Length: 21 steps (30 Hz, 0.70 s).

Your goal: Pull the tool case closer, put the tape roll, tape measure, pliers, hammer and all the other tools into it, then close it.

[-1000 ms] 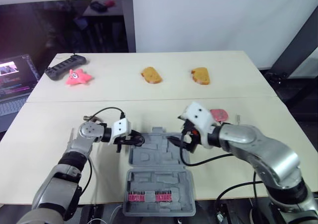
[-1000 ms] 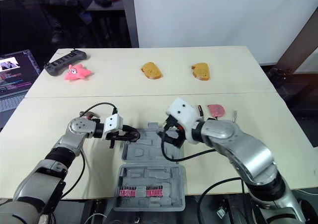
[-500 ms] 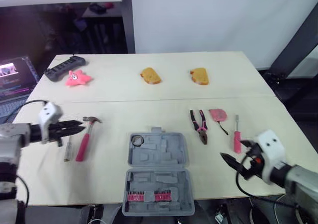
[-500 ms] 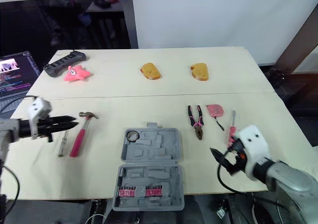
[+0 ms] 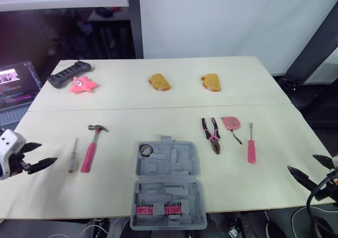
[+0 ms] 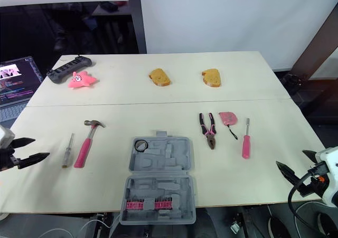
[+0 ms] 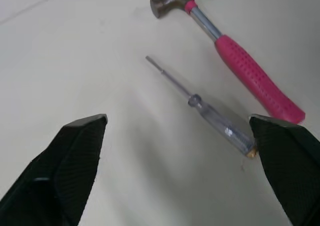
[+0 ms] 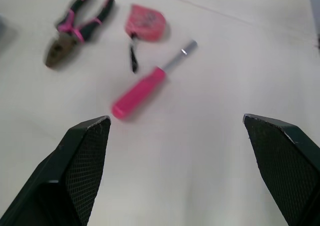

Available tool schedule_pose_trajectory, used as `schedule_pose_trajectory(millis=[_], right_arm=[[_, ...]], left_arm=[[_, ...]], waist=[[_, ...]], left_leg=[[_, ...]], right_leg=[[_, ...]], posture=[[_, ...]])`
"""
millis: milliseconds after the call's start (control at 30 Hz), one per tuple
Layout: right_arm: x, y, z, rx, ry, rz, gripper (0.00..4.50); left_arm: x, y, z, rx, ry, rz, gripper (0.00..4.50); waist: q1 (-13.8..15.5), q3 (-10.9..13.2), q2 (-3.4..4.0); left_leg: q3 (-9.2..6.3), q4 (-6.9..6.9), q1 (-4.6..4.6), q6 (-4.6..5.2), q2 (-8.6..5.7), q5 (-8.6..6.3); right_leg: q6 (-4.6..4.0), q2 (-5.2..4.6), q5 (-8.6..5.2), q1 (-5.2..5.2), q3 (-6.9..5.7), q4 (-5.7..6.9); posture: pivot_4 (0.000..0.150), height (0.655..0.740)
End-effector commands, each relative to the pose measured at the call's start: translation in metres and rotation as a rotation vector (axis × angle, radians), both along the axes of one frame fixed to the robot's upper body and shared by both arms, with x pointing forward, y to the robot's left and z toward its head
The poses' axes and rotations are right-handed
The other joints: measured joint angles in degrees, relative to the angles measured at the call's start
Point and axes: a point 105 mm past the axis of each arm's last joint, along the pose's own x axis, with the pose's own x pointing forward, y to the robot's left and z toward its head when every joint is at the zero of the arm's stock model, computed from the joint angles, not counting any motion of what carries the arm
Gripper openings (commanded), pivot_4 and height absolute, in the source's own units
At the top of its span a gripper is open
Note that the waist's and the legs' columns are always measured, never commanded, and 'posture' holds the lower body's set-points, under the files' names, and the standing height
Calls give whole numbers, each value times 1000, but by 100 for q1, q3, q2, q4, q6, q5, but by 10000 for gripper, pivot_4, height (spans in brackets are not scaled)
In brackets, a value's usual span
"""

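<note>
Tool case (image 5: pixel 174 167): lies open and flat at the lower centre of the head view, a pink bit row in its lower half.
Tape roll (image 5: pixel 145 150): in the upper left corner of the case's upper half.
Hammer (image 5: pixel 87 153): left of the case, with a clear screwdriver (image 5: pixel 72 156) just beside it, further left.
Pliers (image 5: pixel 212 135), tape measure (image 5: pixel 231 123), pink screwdriver (image 5: pixel 251 149): side by side on the table (image 5: pixel 121 116), right of the case.
Left gripper (image 5: pixel 47 152): lower left edge, fingers apart, empty.
Right gripper (image 6: pixel 290 159): lower right corner, fingers apart, empty.
</note>
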Motion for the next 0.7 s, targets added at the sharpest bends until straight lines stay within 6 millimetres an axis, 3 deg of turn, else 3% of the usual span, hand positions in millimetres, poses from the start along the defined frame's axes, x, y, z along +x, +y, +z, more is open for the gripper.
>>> schedule_pose_trajectory(millis=[33,533,600,700], right_arm=[[-1,-7,2,-29,-14,5,45000],[-2,-10,2,-38,-21,-7,45000],[-1,-10,1,-41,-14,-20,45000],[13,-1,5,-19,-29,-47,45000]], left_arm=[[-2,10,20,23,-78,31,44691],[-6,0,12,10,-91,26,44691],[-2,-13,10,-8,-96,-12,44691],[10,-74,1,-107,-87,-189,44691]], waist=[[0,0,0],[4,1,2],[11,0,1],[18,0,7]], left_leg=[[-1,0,0,0,0,0],[-1,0,-1,-1,1,0],[-1,0,-1,-1,1,0],[-7,0,-2,-1,2,0]], right_leg=[[0,0,0,0,0,0],[-1,-3,0,0,1,-1],[-1,-3,-1,0,1,-1],[-1,-14,-1,1,1,-3]], posture=[[1500,7400],[1500,7400],[1500,7400],[1500,7400]])
